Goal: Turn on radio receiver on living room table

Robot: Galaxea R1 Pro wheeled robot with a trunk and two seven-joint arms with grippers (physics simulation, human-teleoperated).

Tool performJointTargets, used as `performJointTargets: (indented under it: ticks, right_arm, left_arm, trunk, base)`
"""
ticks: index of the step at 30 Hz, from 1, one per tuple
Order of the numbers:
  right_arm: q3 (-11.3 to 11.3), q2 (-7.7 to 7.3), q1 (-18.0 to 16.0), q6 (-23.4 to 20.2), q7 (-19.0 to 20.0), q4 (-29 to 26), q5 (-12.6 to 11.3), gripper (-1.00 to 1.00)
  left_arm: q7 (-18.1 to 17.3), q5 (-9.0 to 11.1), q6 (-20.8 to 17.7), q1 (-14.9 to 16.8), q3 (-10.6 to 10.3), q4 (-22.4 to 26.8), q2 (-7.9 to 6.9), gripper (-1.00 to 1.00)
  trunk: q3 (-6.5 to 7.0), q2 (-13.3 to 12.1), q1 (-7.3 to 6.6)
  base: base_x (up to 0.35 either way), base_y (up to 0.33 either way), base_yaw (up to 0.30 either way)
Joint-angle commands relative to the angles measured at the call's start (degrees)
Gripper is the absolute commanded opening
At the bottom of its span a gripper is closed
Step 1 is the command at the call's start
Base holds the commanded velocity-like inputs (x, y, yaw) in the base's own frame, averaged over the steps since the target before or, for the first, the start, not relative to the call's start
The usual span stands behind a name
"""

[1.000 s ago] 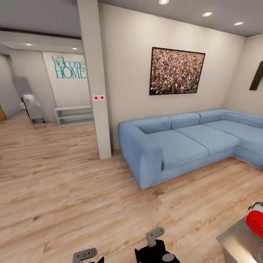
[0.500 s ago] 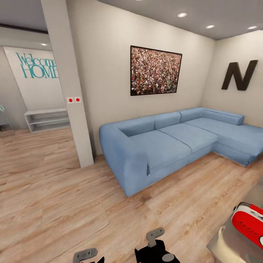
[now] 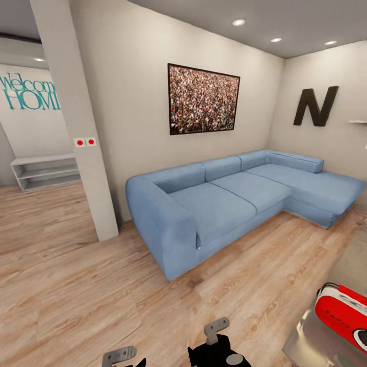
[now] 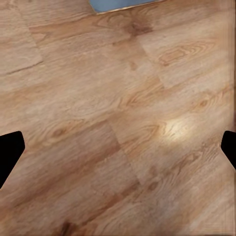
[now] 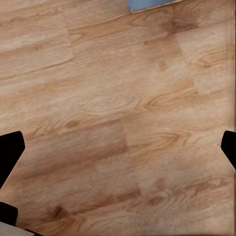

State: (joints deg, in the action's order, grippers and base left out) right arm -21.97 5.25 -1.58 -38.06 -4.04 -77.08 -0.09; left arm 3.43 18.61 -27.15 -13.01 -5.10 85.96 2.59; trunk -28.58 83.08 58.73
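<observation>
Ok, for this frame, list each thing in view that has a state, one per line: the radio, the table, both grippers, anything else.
radio receiver: on the table, upright, untouched; on or off cannot be told.
table: corner in view, carrying the radio.
left gripper: open, fingertips wide apart above wood floor, holding nothing.
right gripper: open, over the floor, holding nothing.
ceiling lights: lit.
sofa: unoccupied.

A home living room — blue L-shaped sofa (image 3: 229,199), framed picture (image 3: 203,100), plank floor (image 3: 66,285)
</observation>
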Motion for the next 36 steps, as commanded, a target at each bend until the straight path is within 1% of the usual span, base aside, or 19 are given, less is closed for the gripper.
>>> performJointTargets:
  ticks: [1, 21, 24, 27, 28, 36]
  right_arm:
    - [0.00, 0.01, 0.00, 0.00, 0.00, 0.00, 0.01, 1.00]
    - [0.00, -0.04, 0.00, 0.00, 0.00, 0.00, -0.01, 1.00]
    - [0.00, -0.03, 0.00, 0.00, 0.00, 0.00, 0.00, 1.00]
    - [0.00, -0.03, 0.00, 0.00, 0.00, 0.00, -0.04, 1.00]
    - [0.00, -0.02, 0.00, 0.00, 0.00, 0.00, -0.07, 1.00]
    - [0.00, -0.05, 0.00, 0.00, 0.00, 0.00, -0.08, 1.00]
  left_arm:
    - [0.00, 0.01, 0.00, 0.00, 0.00, 0.00, 0.00, 1.00]
    - [0.00, 0.02, 0.01, 0.00, 0.09, 0.00, 0.05, 1.00]
    - [0.03, 0.92, 0.06, 0.00, 0.09, 0.00, -0.05, 1.00]
    - [0.07, 2.56, 0.08, 0.00, 0.09, 0.00, -0.25, 1.00]
    - [0.14, 3.41, 0.08, 0.00, 0.09, 0.00, -0.35, 1.00]
    - [0.17, 3.78, 0.00, 0.00, 0.09, 0.08, -0.33, 1.00]
  trunk:
    - [0.06, 0.00, 0.00]
    - [1.44, 0.00, 0.00]
    - [1.65, 0.00, 0.00]
    - [1.86, 0.00, 0.00]
    - [1.94, 0.00, 0.00]
    - [2.50, 0.00, 0.00]
  base:
    - [0.002, 0.000, -0.262]
    - [0.000, 0.000, -0.242]
    - [0.000, 0.000, -0.239]
    - [0.000, 0.000, -0.239]
    - [0.000, 0.000, -0.239]
    - [0.000, 0.000, -0.239]
